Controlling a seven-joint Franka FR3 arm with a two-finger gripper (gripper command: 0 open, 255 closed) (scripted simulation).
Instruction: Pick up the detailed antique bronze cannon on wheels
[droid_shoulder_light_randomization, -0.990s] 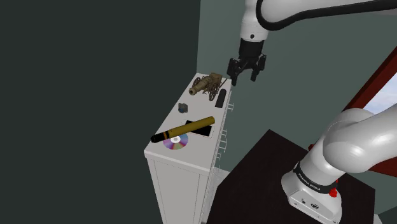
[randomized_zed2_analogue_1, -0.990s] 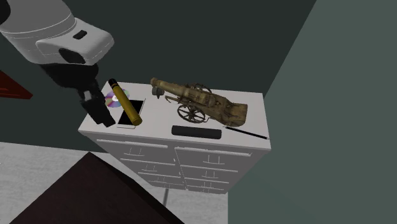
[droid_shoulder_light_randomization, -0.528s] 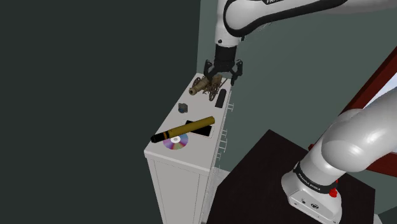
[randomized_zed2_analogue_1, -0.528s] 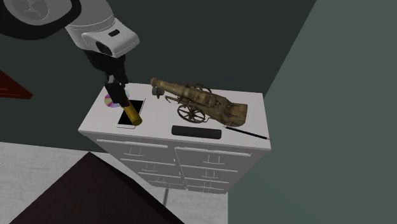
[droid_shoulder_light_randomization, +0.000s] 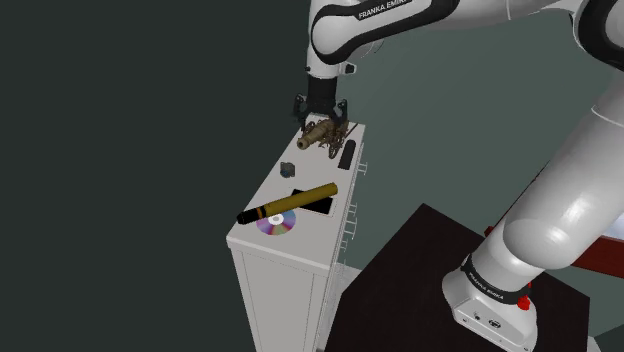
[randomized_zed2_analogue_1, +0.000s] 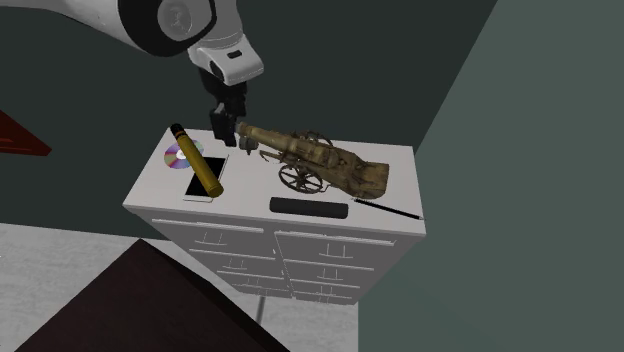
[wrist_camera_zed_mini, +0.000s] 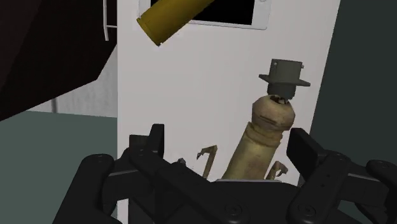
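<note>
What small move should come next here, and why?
Probably a short further descent before closing. In the wrist view the open gripper straddles the barrel of the cannon without touching it, and the shoulder view shows it just above the cannon.

Most of the cannon (wrist_camera_zed_mini: 266, 137) hidden behind fingers (wrist_camera_zed_mini: 154, 141)

— What furniture stands there?
— A tall white chest of drawers (randomized_zed2_analogue_1: 300, 252), set in a corner where a dark green-grey wall (randomized_zed2_analogue_1: 380, 60) meets a paler grey-green wall (randomized_zed2_analogue_1: 540, 150).
— And below it?
— A light grey floor (randomized_zed2_analogue_1: 60, 262), seen beside the chest's foot.
</note>
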